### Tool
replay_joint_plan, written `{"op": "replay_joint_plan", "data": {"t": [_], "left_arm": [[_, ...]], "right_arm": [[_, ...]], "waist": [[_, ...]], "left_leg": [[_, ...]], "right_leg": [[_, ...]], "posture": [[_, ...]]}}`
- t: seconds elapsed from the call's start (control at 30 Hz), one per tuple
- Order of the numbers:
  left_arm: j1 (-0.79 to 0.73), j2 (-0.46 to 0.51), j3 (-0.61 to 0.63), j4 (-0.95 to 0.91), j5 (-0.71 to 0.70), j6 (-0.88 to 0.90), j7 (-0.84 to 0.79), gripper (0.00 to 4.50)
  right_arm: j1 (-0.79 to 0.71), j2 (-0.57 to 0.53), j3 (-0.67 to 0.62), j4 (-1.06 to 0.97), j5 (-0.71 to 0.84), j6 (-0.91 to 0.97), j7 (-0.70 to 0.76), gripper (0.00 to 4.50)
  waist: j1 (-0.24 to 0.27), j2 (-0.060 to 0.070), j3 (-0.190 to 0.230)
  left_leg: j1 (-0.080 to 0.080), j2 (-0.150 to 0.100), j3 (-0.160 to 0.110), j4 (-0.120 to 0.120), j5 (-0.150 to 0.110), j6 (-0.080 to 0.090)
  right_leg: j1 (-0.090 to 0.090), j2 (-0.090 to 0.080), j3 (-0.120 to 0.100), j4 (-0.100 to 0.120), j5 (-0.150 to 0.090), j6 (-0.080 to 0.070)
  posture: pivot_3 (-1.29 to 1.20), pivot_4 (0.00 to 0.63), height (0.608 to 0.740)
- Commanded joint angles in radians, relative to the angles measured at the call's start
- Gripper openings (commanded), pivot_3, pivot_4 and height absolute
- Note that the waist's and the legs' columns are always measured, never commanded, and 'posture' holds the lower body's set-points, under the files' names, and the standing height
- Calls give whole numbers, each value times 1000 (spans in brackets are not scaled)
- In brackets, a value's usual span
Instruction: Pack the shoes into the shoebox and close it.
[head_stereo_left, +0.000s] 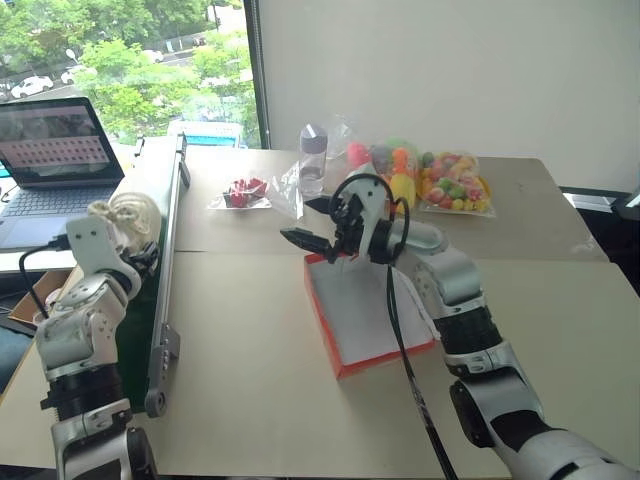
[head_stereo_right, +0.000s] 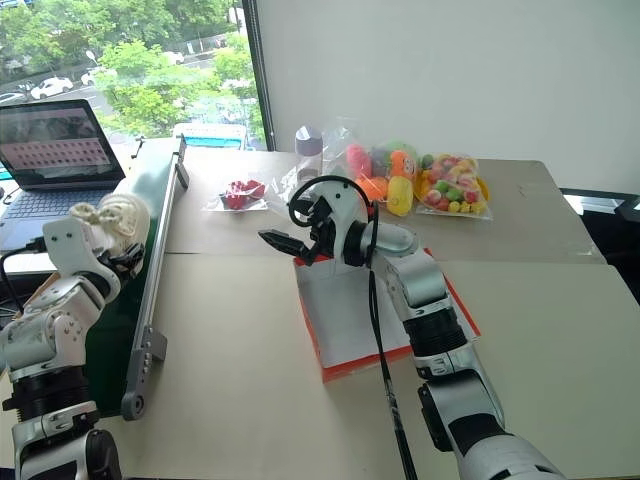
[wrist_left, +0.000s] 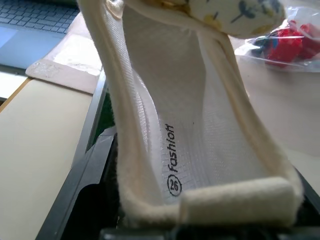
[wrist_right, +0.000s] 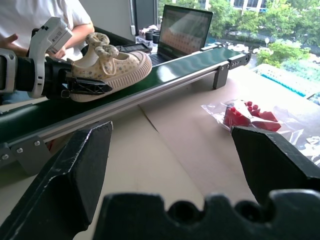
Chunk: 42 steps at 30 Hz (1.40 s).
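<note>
Left tool (wrist_right: 82, 86) pinches a cream shoe (wrist_right: 111, 67) at its heel end, holding it over the green conveyor (wrist_right: 165, 70), toe pointing away from the arm. Right tool (head_stereo_left: 312, 222) spread wide, holding nothing, poised above the far end of the open red shoebox (head_stereo_left: 340, 360), which lies on the table (head_stereo_left: 250, 380), well apart from the shoe.

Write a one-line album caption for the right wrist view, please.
Seen between the right gripper's open black fingers, the left gripper clasps a cream shoe on the green conveyor.
</note>
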Motion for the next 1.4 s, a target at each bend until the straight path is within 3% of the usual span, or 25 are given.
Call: {"op": "replay_joint_plan", "data": {"t": [0.03, 0.17, 0.3, 0.47, 0.87, 0.97, 1.2, 1.27, 1.4], "left_arm": [[-102, -28, -64, -172, -53, -71, -38, 2787], [-177, -146, -187, -288, -105, -32, -32, 2787], [-201, -219, -257, -317, -121, -10, -18, 2787], [-220, -290, -355, -344, -143, 10, -31, 2787], [-184, -342, -399, -430, -184, 96, 5, 2787], [-164, -351, -405, -449, -193, 130, 15, 2778], [-158, -359, -363, -467, -272, 249, 26, 2778], [-163, -348, -358, -468, -277, 260, 24, 2778], [-176, -304, -317, -477, -334, 304, -13, 4314]], "right_arm": [[-82, 48, -146, -18, 143, 108, -81, 4500], [-182, 111, -361, 44, 352, 257, -234, 4500], [-229, 129, -455, 70, 452, 323, -324, 4500], [-234, 122, -458, 66, 470, 336, -369, 4500], [-205, 116, -451, 58, 459, 321, -414, 4500], [-207, 115, -453, 59, 468, 317, -399, 3885], [-228, 125, -475, 70, 481, 304, -415, 1464], [-231, 125, -477, 74, 482, 301, -416, 989], [-238, 115, -474, 87, 469, 282, -421, 618]], "waist": [[-1, 0, 0], [-1, 0, 0], [-7, 0, 0], [-17, 1, 0], [-13, 1, 0], [-12, 1, 0], [-14, 1, 0], [-13, 1, 0], [-12, 1, 0]], "left_leg": [[-1, 0, 0, 0, 0, 0], [-3, -1, 1, 0, -1, 2], [-3, -1, 1, 0, 0, 5], [-2, 0, 1, 0, 4, 11], [-1, 0, 1, 0, 5, 12], [-1, 0, 1, 0, 5, 12], [-1, 0, 0, 0, 5, 12], [-1, 0, 0, 0, 5, 12], [-1, 0, 0, 0, 5, 12]], "right_leg": [[0, 0, 0, -1, 5, -4], [0, 0, 0, -5, 6, -4], [0, 1, 0, -5, 6, -3], [0, 4, 1, -4, 4, 0], [0, 4, 3, -4, 2, 4], [0, 5, 3, -4, 2, 4], [1, 5, 3, -3, 1, 4], [1, 5, 3, -3, 1, 4], [1, 5, 3, -4, 1, 4]], "posture": [[0, 150, 740], [0, 150, 740], [0, 150, 740], [0, 150, 740], [0, 150, 740], [0, 150, 740], [0, 150, 740], [0, 150, 740], [0, 150, 740]]}}
